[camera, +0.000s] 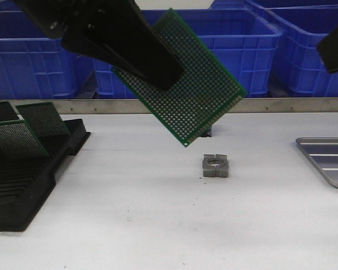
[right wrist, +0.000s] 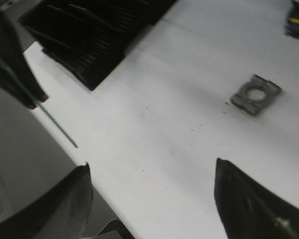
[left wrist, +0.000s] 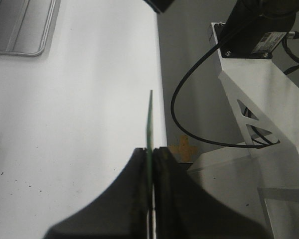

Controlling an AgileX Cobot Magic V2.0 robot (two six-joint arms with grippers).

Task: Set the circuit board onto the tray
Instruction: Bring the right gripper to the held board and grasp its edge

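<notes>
A: What's biggest here?
B: The white counter [camera: 158,225], with blue crates [camera: 231,45] along its far side and a black slotted rack [camera: 28,169] at the left holding more green boards [camera: 17,138].
A: And the tray [camera: 329,160]?
B: At the right edge, flat on the counter.
A: The circuit board [camera: 200,84]?
B: In the air, tilted, over the counter's middle, well apart from the tray. The left gripper [left wrist: 150,157] is clamped on it.
A: The right gripper [right wrist: 149,199]?
B: Spread wide, holding nothing, up and to the right of a small grey metal block [camera: 216,166].

Green circuit board [camera: 188,84] dotted with a fine grid of holes — black left pincer [camera: 158,66]; grey tray [camera: 327,160] with pale ribs — white counter [camera: 158,225], blue crates [camera: 236,45].
</notes>
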